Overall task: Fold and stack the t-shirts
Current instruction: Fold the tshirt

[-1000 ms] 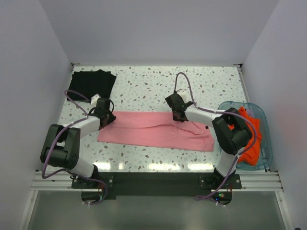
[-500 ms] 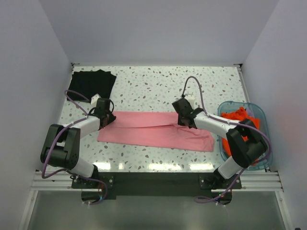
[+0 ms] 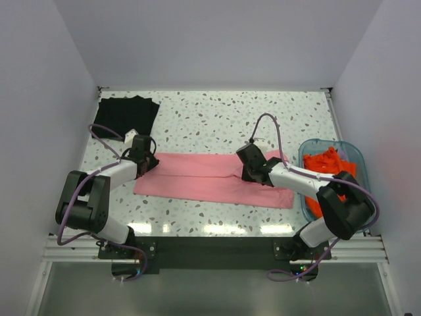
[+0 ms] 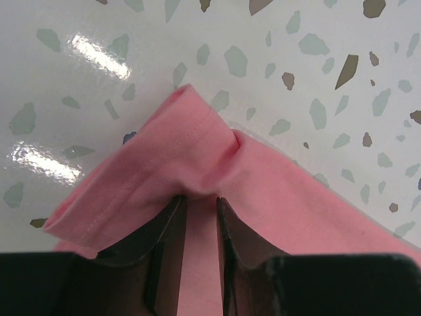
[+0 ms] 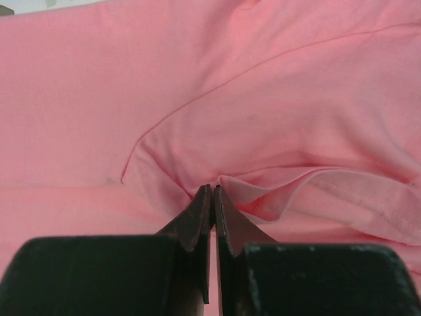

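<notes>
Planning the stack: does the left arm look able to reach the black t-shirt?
Probably yes: the black t-shirt lies just beyond the left gripper, only table between, though it is part open on the pink t-shirt.

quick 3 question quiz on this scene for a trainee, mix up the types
1. True or false: the black t-shirt lies at the far left of the table.
2. What is the right gripper shut on? A pink t-shirt, B black t-shirt, C nothing.
3. Fill in: the orange-red t-shirts sit in a teal ____.
Key: 1 true; 2 A; 3 tub.
</notes>
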Tool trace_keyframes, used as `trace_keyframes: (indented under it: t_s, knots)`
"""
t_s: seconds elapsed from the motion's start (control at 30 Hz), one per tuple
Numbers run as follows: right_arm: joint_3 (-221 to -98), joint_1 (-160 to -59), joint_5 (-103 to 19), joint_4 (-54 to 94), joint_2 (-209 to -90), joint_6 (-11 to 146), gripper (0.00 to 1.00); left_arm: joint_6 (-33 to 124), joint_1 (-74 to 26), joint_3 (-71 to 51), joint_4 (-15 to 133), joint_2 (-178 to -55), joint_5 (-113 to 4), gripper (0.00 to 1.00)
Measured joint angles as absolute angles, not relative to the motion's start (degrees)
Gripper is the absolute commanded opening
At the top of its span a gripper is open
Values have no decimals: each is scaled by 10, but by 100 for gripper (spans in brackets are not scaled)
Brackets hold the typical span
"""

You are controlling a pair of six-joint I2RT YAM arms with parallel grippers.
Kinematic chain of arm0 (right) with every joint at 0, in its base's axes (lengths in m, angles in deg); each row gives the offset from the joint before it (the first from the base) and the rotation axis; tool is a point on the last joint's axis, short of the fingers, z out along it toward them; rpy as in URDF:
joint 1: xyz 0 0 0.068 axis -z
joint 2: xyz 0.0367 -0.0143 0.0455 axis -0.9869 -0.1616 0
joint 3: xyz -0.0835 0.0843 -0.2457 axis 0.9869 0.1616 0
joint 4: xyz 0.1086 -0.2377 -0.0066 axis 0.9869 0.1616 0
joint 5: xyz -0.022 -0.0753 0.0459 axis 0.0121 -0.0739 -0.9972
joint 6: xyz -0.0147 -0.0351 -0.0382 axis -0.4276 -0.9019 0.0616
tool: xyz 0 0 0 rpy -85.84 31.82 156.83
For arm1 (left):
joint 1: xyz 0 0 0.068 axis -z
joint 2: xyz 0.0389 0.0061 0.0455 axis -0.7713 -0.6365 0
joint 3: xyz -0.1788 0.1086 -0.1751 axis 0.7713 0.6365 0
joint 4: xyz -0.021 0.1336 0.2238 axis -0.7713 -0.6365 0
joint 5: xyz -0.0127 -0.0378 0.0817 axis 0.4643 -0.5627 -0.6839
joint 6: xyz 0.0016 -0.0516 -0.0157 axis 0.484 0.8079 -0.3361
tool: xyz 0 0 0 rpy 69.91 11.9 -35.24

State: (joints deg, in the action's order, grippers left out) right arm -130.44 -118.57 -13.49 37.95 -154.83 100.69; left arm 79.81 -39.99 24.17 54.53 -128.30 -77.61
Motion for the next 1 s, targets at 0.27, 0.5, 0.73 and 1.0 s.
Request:
trace_keyframes:
  t_s: [0.27,0.5,0.73,1.0]
  knots:
    - [-1302,-1210,-132,370,-1555,1050,5,798,-400,244,550,-1283,-775,30]
    - [-1302,-1236,-118,367,-1572,1072,6,798,-400,245,553,-1283,-775,30]
    - [-1296,-1251,-100,365,-1570,1083,21,798,-400,246,557,-1283,-773,30]
    - [-1292,-1260,-86,363,-1544,1075,39,798,-400,246,558,-1283,-772,30]
